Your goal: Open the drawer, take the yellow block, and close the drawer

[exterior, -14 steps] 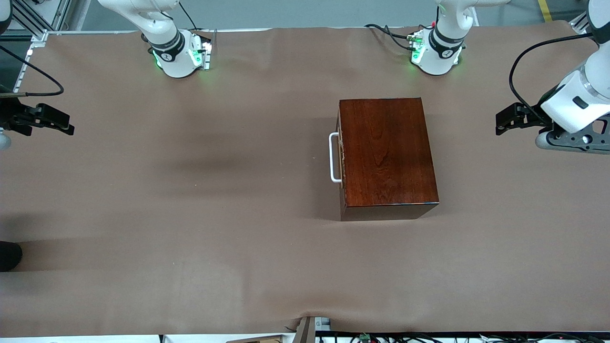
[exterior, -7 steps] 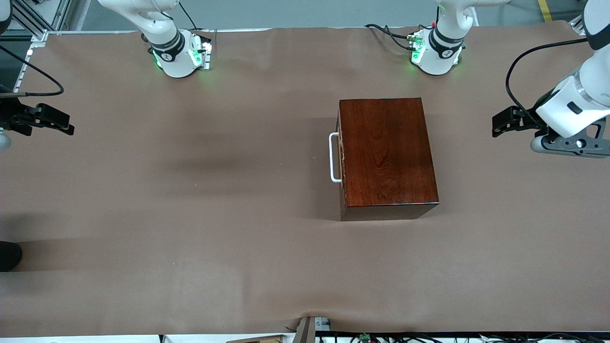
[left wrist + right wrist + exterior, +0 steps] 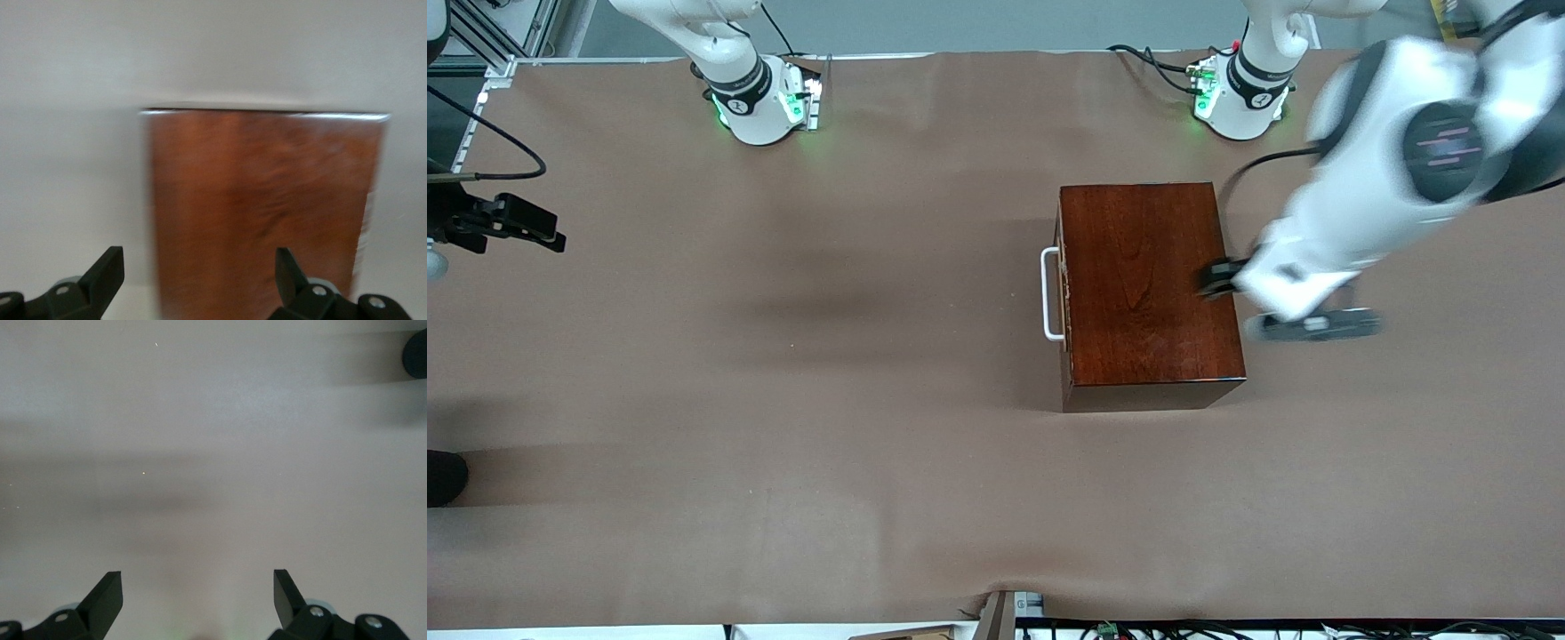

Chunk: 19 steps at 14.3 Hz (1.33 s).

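Note:
The glossy reddish-brown wooden box (image 3: 1149,284) stands on the brown table, nearer the left arm's end. The drawer is shut in it, with only its dark front and white bar handle (image 3: 1051,294) showing, facing the right arm's end. The yellow block is out of view. My left gripper (image 3: 1215,277) is open and empty over the box's edge farthest from the handle. In the left wrist view the box top (image 3: 267,213) lies under the left gripper (image 3: 198,275). My right gripper (image 3: 551,236) is open and empty, waiting at the right arm's end of the table over bare cloth (image 3: 197,595).
The brown cloth (image 3: 783,400) covers the whole table. The two arm bases (image 3: 760,98) (image 3: 1240,93) stand along the edge farthest from the front camera. A dark object (image 3: 445,476) sits at the right arm's end of the table.
My left arm has swung in fast from the left arm's end of the table, and its gripper now reaches the box. The right arm and the box have not moved.

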{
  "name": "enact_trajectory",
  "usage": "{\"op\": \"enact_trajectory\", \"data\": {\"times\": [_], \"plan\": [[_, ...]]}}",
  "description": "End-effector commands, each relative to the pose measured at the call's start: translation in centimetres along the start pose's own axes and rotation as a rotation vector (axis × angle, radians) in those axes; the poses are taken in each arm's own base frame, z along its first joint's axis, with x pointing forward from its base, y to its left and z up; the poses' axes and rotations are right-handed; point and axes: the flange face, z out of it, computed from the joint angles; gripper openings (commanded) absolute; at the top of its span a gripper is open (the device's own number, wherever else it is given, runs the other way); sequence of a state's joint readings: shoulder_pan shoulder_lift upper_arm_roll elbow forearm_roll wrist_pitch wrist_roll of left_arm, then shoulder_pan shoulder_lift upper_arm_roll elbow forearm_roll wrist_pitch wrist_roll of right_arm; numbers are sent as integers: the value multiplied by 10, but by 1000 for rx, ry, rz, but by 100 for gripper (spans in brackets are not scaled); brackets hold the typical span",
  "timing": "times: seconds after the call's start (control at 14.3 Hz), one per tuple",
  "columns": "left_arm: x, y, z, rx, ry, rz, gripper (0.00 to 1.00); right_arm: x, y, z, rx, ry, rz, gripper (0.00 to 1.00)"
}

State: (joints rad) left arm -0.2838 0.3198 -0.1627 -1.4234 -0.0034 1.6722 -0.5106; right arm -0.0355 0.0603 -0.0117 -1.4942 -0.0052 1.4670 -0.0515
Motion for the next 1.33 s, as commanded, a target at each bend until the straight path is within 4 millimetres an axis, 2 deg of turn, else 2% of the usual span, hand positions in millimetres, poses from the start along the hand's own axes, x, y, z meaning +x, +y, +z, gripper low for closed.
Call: {"op": "enact_trajectory", "data": {"times": [0.0, 0.21, 0.35, 0.49, 0.77, 1.12, 1.26], "plan": [[0, 83, 31, -47, 59, -91, 100, -6, 1, -2, -3, 0, 9, 100], [-25, 175, 81, -95, 125, -128, 100, -6, 1, -2, -3, 0, 9, 100], [-44, 212, 118, -47, 156, -107, 100, -6, 1, -2, -3, 0, 9, 100], [-67, 236, 148, 31, 174, -46, 100, -6, 1, -2, -3, 0, 9, 100], [-90, 245, 184, 138, 111, -8, 100, -6, 1, -1, -3, -2, 9, 100], [-98, 236, 202, 231, 49, -9, 100, -6, 1, -1, -3, -2, 9, 100], [-101, 237, 220, 252, 31, -2, 100, -6, 1, -1, -3, -2, 9, 100]]}}
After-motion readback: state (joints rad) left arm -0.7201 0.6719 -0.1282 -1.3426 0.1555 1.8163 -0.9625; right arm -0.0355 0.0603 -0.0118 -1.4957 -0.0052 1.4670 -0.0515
